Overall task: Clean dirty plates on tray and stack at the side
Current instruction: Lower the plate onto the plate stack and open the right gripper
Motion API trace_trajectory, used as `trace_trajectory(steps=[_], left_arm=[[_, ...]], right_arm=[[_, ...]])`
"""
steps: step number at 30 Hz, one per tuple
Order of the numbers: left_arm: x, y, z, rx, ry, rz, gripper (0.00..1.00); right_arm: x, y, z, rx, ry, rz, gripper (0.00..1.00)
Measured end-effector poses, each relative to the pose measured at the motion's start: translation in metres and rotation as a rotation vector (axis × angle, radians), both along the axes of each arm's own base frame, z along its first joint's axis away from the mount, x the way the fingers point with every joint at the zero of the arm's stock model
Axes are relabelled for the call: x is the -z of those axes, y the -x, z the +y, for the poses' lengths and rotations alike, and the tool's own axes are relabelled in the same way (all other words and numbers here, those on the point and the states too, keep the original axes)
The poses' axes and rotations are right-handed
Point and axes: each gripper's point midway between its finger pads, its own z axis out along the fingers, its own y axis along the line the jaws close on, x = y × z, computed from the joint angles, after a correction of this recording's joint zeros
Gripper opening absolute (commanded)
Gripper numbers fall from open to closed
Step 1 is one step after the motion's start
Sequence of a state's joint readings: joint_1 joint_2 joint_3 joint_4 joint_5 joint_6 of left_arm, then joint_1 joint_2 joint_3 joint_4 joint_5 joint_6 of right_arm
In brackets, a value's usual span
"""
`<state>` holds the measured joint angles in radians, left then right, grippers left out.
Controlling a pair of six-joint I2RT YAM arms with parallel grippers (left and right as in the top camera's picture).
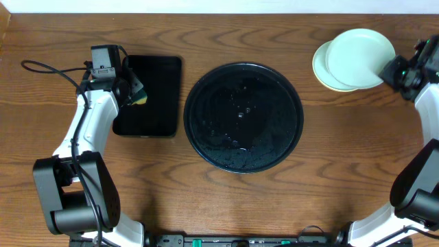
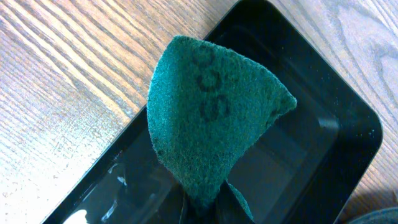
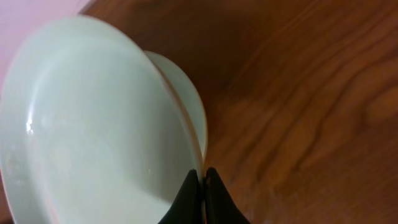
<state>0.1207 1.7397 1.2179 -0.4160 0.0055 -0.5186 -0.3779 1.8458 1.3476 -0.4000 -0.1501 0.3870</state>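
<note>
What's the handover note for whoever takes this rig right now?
Left gripper: shut on the green sponge, over the rectangular tray.
Right gripper: shut on the rim of the mint plate, which sits over the other plate on the table, right of the round tray.
Done: round tray holds no plates, only water.
Left: release the mint plate. Only two plates can be counted; check for a third.

The counter (image 1: 274, 206) is brown with wavy wood grain. Both the round tray (image 1: 206, 103) and the rectangular tray (image 1: 161, 82) are glossy black. The scouring pad (image 2: 211, 118) is dark green with darker printed marks. The top plate (image 1: 360, 55) is pale mint, the lower plate (image 1: 319, 68) pale mint too.
</note>
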Motion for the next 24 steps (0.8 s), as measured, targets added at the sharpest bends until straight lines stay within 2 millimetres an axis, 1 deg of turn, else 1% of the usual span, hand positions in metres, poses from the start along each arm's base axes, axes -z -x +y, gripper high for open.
trace_trajectory(steps=[4, 7, 11, 16, 19, 20, 22, 23, 24], left_arm=[[0.000, 0.000, 0.000, 0.000, 0.000, 0.000, 0.08], [0.000, 0.000, 0.000, 0.000, 0.000, 0.000, 0.08], [0.000, 0.000, 0.000, 0.000, 0.000, 0.000, 0.08], [0.000, 0.000, 0.000, 0.000, 0.000, 0.000, 0.08], [0.000, 0.000, 0.000, 0.000, 0.001, 0.000, 0.08], [0.000, 0.000, 0.000, 0.000, 0.001, 0.000, 0.08], [0.000, 0.000, -0.001, 0.002, 0.004, 0.000, 0.08], [0.000, 0.000, -0.001, 0.003, 0.006, -0.001, 0.08], [0.000, 0.000, -0.001, 0.004, 0.007, 0.000, 0.08]], right_arm=[[0.017, 0.002, 0.004, 0.036, -0.032, -0.018, 0.01], [0.015, -0.003, 0.004, 0.049, -0.036, -0.044, 0.01], [0.013, -0.010, 0.014, 0.042, -0.024, -0.058, 0.01], [0.016, -0.012, 0.023, 0.047, 0.007, -0.039, 0.01], [0.016, -0.011, 0.021, 0.062, 0.017, -0.035, 0.02], [0.016, -0.011, 0.020, 0.068, 0.019, -0.035, 0.08], [0.017, -0.011, 0.019, 0.079, 0.017, -0.033, 0.35], [0.018, -0.011, 0.018, 0.084, 0.015, -0.033, 0.51], [0.018, -0.011, 0.018, 0.087, 0.015, -0.032, 0.56]])
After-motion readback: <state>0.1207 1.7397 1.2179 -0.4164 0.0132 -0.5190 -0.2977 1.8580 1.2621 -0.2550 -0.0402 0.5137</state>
